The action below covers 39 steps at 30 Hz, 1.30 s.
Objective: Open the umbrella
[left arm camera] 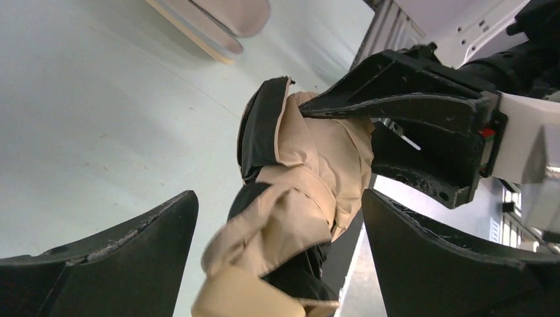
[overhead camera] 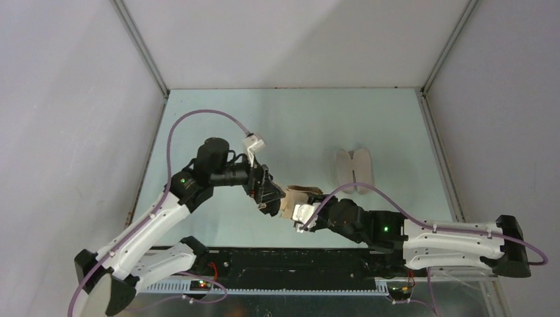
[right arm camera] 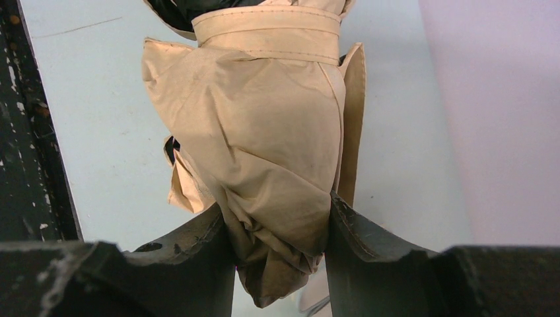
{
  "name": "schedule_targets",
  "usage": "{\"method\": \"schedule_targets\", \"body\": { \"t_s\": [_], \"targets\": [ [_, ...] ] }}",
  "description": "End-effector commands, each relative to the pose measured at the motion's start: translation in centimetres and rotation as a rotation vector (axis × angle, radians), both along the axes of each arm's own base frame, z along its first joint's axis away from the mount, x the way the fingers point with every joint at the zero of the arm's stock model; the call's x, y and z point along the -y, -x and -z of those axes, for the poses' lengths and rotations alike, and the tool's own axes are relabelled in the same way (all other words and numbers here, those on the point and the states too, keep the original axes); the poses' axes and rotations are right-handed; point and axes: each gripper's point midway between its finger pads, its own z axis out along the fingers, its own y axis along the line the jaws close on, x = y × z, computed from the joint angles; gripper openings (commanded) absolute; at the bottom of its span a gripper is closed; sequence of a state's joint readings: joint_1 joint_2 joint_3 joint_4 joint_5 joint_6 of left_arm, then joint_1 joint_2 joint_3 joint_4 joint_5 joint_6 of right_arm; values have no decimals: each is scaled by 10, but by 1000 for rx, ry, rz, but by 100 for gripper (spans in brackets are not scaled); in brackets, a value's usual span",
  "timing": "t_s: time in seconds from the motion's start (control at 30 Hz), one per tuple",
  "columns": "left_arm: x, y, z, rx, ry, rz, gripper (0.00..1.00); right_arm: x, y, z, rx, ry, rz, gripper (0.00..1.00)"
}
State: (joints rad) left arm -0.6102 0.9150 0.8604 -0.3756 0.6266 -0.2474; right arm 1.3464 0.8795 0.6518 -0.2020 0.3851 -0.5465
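Right hand (right arm camera: 277, 211) is clamping the umbrella (right arm camera: 251, 119) by its fabric end, left hand (left arm camera: 279, 198) is hovering released around it. Strap (right arm camera: 267, 33) is holding it shut, so I'd be peeling that first.

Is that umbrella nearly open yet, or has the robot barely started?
Barely started. Done: the umbrella is gripped, the right arm has its jaws clamped on the bunched fabric. In hand: the left arm holds its jaws open either side of it. To do: the closing strap is wrapped around the folds and the canopy is fully collapsed.
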Motion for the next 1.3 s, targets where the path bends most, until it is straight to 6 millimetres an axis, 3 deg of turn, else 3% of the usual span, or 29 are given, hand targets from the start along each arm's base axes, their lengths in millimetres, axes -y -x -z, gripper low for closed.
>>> {"method": "schedule_targets", "body": {
  "t_s": [0.0,0.37,0.57,0.63,0.73,0.9,1.1,1.27],
  "targets": [
    [10,12,-2,-14,-31,106,100,-10,-2,-37,147,-60,8,0],
    [25,36,17,-117,-62,250,99,-11,5,-52,307,-30,-7,0],
    [30,46,21,-139,-64,295,83,-10,5,-61,388,-42,12,0],
    [31,47,24,-151,-76,304,83,-11,8,-65,425,-56,8,2],
    [32,49,30,-161,-98,307,84,-11,8,-71,457,-67,13,2],
    [30,42,36,-148,-136,271,99,-12,14,-76,459,-90,-17,2],
    [25,29,45,-121,-197,201,100,-14,17,-75,455,-89,-40,2],
    [25,30,43,-109,-190,209,100,-16,19,-71,450,-79,-57,2]
  ]
}}
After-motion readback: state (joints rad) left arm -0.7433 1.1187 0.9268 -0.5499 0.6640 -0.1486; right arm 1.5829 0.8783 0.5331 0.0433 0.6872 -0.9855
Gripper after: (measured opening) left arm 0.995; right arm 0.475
